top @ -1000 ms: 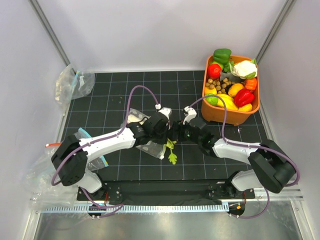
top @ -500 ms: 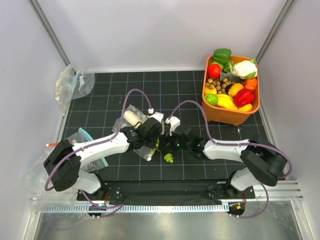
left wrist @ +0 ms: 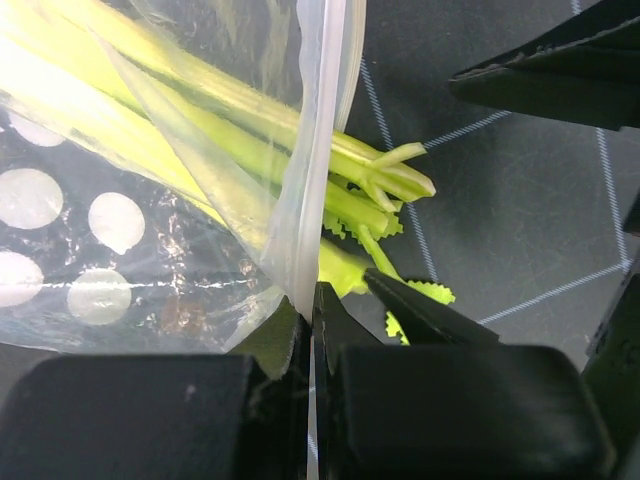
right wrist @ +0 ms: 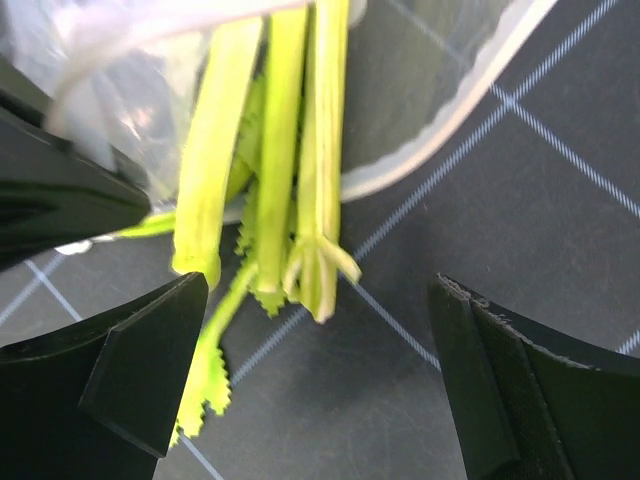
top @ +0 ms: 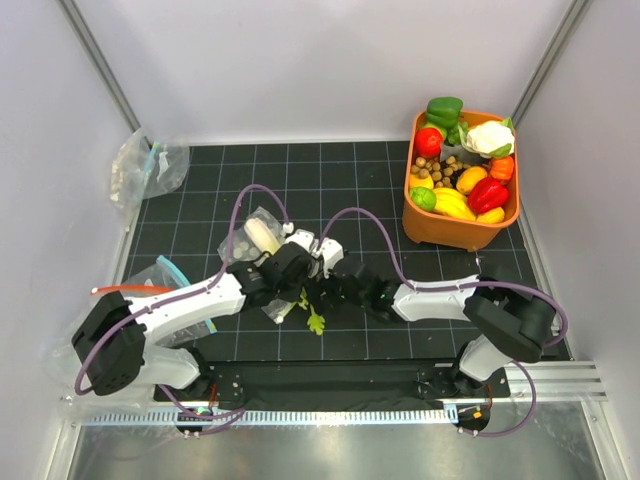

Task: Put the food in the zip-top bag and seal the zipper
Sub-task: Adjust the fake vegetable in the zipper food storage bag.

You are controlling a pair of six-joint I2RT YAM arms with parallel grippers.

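The dotted zip-top bag (top: 262, 240) lies on the black mat, also seen in the left wrist view (left wrist: 90, 230). The pale-green celery (left wrist: 250, 110) lies mostly inside it. Its leafy end (top: 313, 320) sticks out past the mouth. My left gripper (top: 296, 284) is shut on the pale zipper strip (left wrist: 322, 140) at the mouth edge (left wrist: 312, 296). My right gripper (top: 323, 290) is open, its jaws either side of the celery's end (right wrist: 300, 250) without touching it (right wrist: 320, 292). Two red toy vegetables (top: 428, 141) (top: 487, 194) sit in the orange bin.
The orange bin (top: 432, 230) of toy produce stands at the back right. A crumpled clear bag (top: 148, 165) lies at the back left. More bags with a teal strip (top: 170, 270) and a red-orange strip (top: 112, 290) lie by the left arm.
Both grippers have moved left and towards the near edge, taking the dotted bag and the celery along. The celery's leafy end now lies further left.
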